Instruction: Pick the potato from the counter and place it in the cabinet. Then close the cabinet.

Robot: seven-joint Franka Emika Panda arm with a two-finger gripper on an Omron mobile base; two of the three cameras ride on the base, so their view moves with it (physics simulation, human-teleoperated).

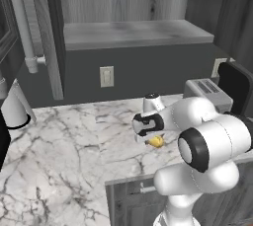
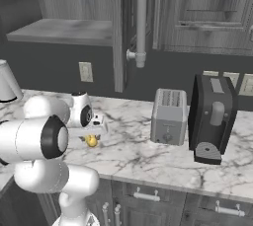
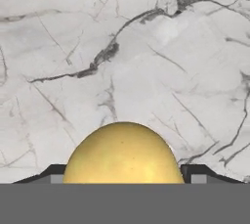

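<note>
Here the gripper (image 1: 154, 138) hangs low over the counter (image 1: 64, 156), pointing straight down at the potato (image 1: 156, 141), which lies on the white marble to the left of the toaster (image 1: 208, 93). In the hand view the potato (image 3: 123, 154) sits between the two dark fingertips (image 3: 197, 173), one on each side of it, with veined marble (image 3: 122, 47) behind; the tips look to be right against its flanks, though from this angle I cannot tell whether they truly pinch it or merely bracket it. In the right base view the potato (image 2: 91, 141) shows as a small yellow lump just under the gripper (image 2: 92, 135), resting on or very close to the counter (image 2: 148, 156), to the left of the toaster (image 2: 169, 116) and well apart from the dark coffee machine (image 2: 213, 116) further right. Above, the cabinet (image 1: 133, 32) stands with its door (image 1: 52, 32) swung out, the grey shelf bare to the view, and a long silver bar handle (image 2: 141, 18) runs down the door's edge. A wall socket (image 1: 106, 76) sits on the dark backsplash below the shelf, and a white kettle-like vessel (image 1: 14, 105) stands at the counter's far left
</note>
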